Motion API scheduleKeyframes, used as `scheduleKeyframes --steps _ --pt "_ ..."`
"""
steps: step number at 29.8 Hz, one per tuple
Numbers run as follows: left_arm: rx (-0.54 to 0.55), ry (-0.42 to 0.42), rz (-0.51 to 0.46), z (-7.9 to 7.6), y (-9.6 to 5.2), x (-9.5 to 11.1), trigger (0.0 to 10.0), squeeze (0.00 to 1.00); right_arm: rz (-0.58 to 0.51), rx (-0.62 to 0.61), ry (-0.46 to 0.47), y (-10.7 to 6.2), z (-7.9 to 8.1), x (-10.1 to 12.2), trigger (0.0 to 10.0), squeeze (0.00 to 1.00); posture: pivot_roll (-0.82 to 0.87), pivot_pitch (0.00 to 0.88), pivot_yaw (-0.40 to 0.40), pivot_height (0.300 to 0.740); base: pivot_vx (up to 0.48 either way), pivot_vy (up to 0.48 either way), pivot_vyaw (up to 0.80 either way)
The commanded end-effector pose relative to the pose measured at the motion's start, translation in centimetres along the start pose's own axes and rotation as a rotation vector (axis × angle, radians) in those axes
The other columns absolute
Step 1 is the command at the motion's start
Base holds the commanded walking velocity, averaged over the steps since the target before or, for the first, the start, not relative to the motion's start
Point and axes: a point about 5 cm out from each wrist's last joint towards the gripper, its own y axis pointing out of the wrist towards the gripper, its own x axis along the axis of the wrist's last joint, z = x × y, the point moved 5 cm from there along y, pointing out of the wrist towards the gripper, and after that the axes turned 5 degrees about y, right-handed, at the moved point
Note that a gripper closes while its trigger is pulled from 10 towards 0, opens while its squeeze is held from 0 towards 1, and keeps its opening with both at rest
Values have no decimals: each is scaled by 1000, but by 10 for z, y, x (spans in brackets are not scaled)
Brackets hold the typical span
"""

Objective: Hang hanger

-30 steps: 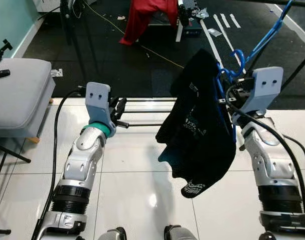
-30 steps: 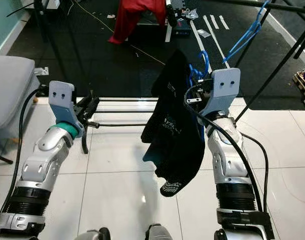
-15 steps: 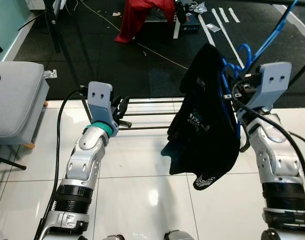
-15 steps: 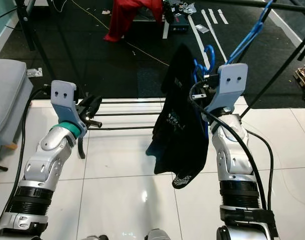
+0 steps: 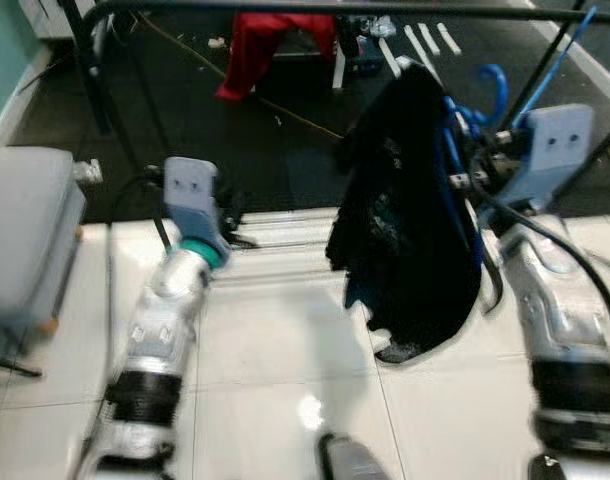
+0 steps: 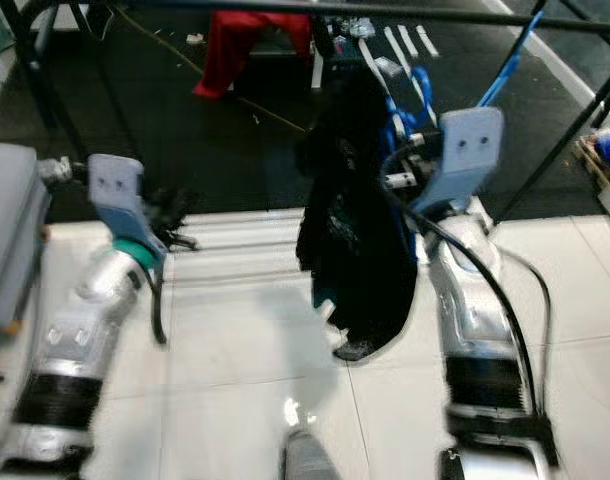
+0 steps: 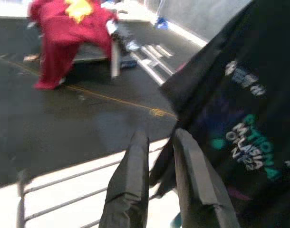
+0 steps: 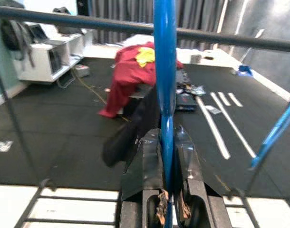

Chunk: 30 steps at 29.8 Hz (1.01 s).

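Cushion: we see one grey cushion [image 5: 25, 240] at the far left.
Left gripper: ours [image 7: 157, 142] is raised before the floor bars, fingers [image 7: 130, 180] nearly together with a thin gap, holding nothing.
Floor bars: we count two or three thin horizontal bars [image 5: 285, 225] at the tile's far edge; blur prevents a firm count.
Red cloth: one red garment [image 5: 265, 45] is draped over something on the dark floor beyond.
Rail: one black rail [image 8: 64, 19] crosses overhead.
Shirt: one black shirt [image 5: 405, 230] hangs on the held hanger, between our arms.
Hanger: two blue hangers [image 8: 165, 71], the held one upright, just below the rail, the other on the rail farther right.
Right gripper: ours [image 8: 166, 156] is clamped on the held hanger's stem.
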Motion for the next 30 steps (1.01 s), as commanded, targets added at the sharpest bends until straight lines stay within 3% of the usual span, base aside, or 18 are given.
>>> scheduleKeyframes --steps 1,25,30 --pt "33 -8 24 12 -6 -9 10000 0 -38 22 8 2 7 9 10000 0 -107 63 23 740 326 0 0" --pt "13 1 29 7 -6 -9 10000 0 -20 43 20 8 -1 16 10000 0 -110 72 31 740 320 0 0" --pt "-26 11 50 0 -6 -12 10000 0 -2 27 25 9 -6 14 10000 0 -108 76 35 740 0 0 0"
